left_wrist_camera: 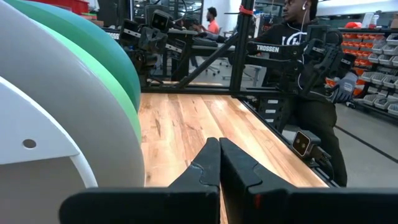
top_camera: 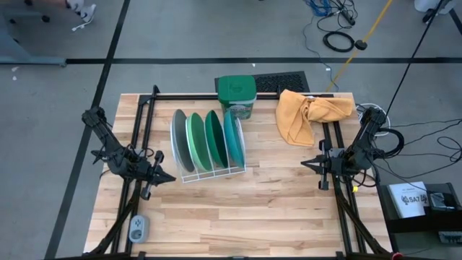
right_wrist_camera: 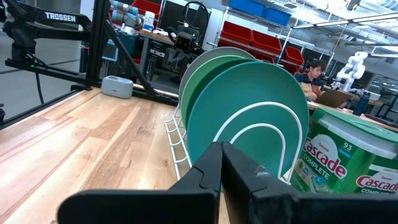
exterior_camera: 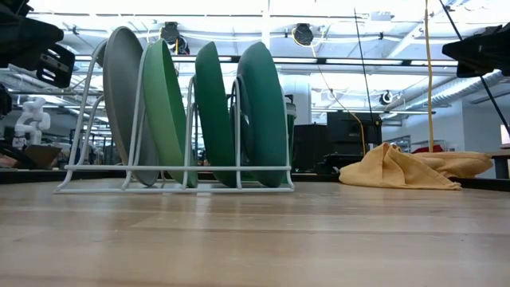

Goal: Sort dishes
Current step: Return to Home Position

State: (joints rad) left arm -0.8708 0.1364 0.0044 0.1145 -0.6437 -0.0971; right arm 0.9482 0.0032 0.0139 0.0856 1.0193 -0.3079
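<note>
Plates (top_camera: 208,139) racked upright, Cascade Complete tub (right_wrist_camera: 339,165) beside, left pincer (left_wrist_camera: 219,144), right pincer (right_wrist_camera: 221,147) closed

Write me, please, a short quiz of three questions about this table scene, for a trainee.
1. How many round shallow plates stand in the white wire rack?
2. True or false: the crumpled yellow cloth lies inside the rack.
3. The left gripper and right gripper are: A open, B shut and empty, C holding plates.
Key: 1 four; 2 false; 3 B.
</note>
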